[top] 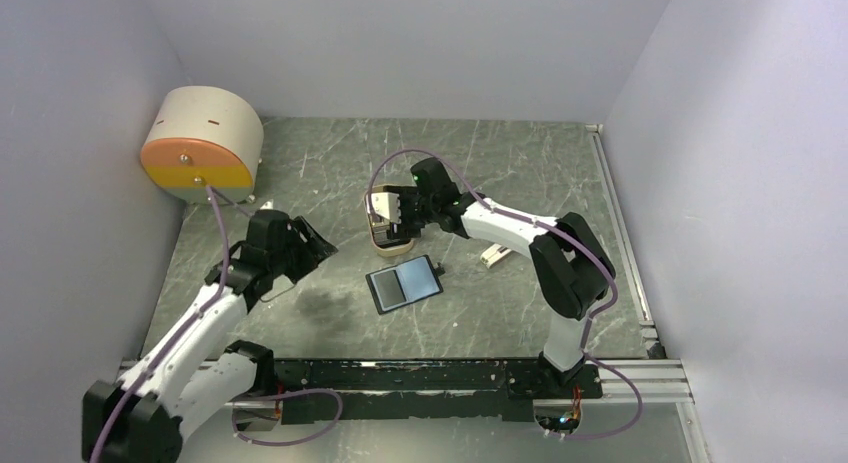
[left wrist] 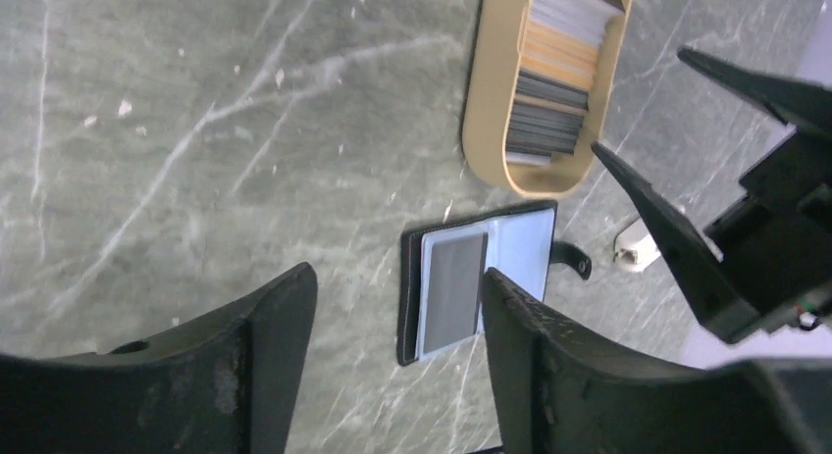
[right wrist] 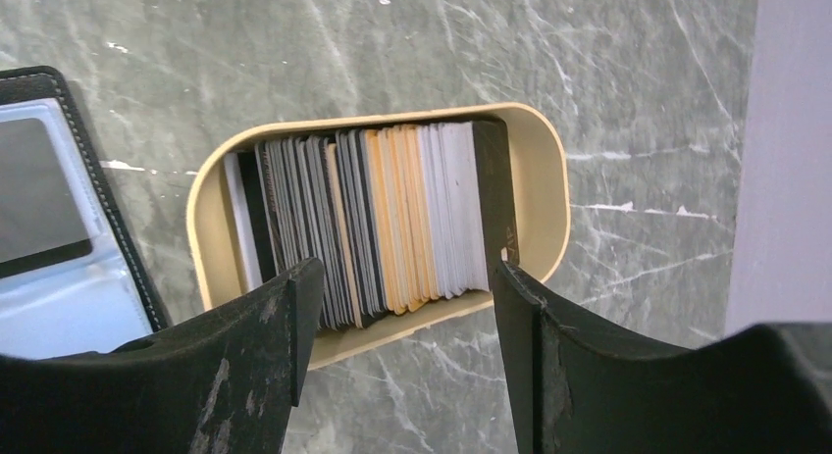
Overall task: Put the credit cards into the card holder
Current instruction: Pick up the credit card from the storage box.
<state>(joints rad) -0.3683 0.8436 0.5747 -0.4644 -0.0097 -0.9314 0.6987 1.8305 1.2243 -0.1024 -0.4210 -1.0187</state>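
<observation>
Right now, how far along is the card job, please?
Done: the card holder lies open, one dark card seemingly pocketed. In hand: the right gripper hovers open over the credit cards in the beige tray, gripping none. Remaining: nearly all cards; the left gripper hangs open.

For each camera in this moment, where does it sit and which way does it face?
Top external: fixed above and behind the bases, facing down and forward over the table; the whole robot shows, left gripper and right gripper included.
Left wrist: on the left arm, facing down at the open card holder; its own fingers fill the bottom.
Right wrist: on the right arm, facing down into the tray of credit cards; its own fingers show below.
Both wrist views share the tray, cards and holder.
</observation>
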